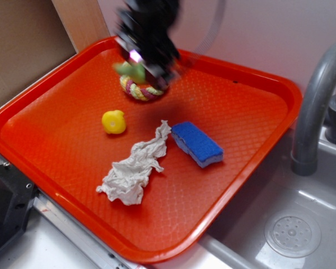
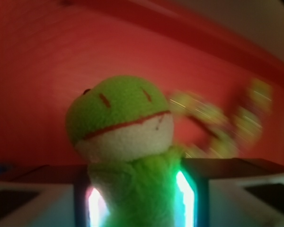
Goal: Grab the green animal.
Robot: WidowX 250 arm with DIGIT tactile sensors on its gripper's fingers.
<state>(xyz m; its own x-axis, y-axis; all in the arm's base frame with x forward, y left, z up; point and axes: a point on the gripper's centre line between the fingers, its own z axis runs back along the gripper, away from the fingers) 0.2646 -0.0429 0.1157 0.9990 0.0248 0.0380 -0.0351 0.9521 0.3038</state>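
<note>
Here, in the exterior view, I see the gripper (image 1: pixel 141 66), dark and motion-blurred, at the far side of the orange tray (image 1: pixel 56 120), with the green animal (image 1: pixel 130 70) showing at its lower left edge. Just beneath lies the braided rope ring (image 1: pixel 140 89); whether the plush touches it I cannot tell. Nearer, from left to right, rest a yellow rubber duck (image 1: pixel 113 121), a crumpled grey cloth (image 1: pixel 135 166) and a blue sponge (image 1: pixel 196 143), the cloth's far tip just beside the sponge. A grey faucet (image 1: pixel 316 106) stands to the right of the tray, above a sink (image 1: pixel 291 232).

In the wrist view, I see the green animal (image 2: pixel 123 142) clamped by its fuzzy body between the two fingers (image 2: pixel 87 198), whose inner faces glow. Its round head, with red mouth line and white lower face, rises above them. The rope ring (image 2: pixel 217 123) appears blurred to the right, on the tray (image 2: pixel 33 71).
</note>
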